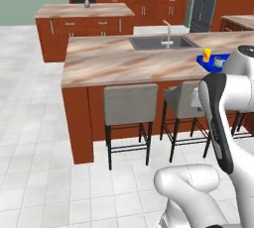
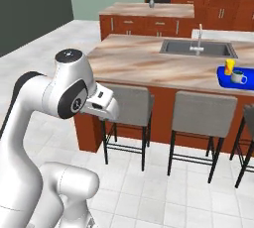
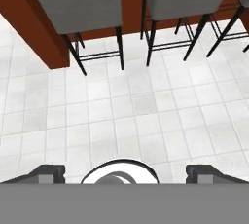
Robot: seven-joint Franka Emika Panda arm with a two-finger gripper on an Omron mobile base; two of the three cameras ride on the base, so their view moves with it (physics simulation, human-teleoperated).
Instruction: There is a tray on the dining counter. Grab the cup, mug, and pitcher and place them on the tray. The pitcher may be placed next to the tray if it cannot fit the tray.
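Note:
The blue tray (image 1: 204, 59) (image 2: 222, 77) lies on the dining counter (image 1: 109, 61) (image 2: 139, 63), right of the sink. On the tray stand the yellow cup (image 1: 207, 54) (image 2: 229, 67) and the white-and-teal mug (image 1: 218, 62) (image 2: 239, 77). A small carafe-shaped thing on the far island looks like the pitcher (image 1: 87, 2) (image 2: 152, 3); it is too small to show detail. My gripper (image 3: 125, 173) is open with nothing between its fingertips (image 3: 46, 173). It hangs well short of the counter and faces down at the tiled floor before the stools.
Grey stools (image 1: 130, 105) (image 2: 204, 113) (image 3: 80, 4) line the near side of the dining counter. The steel sink and faucet (image 1: 163, 41) (image 2: 198, 47) sit mid-counter. A second island (image 1: 84, 11) and wall cabinets stand behind. White floor tiles (image 3: 126, 106) stretch to the left.

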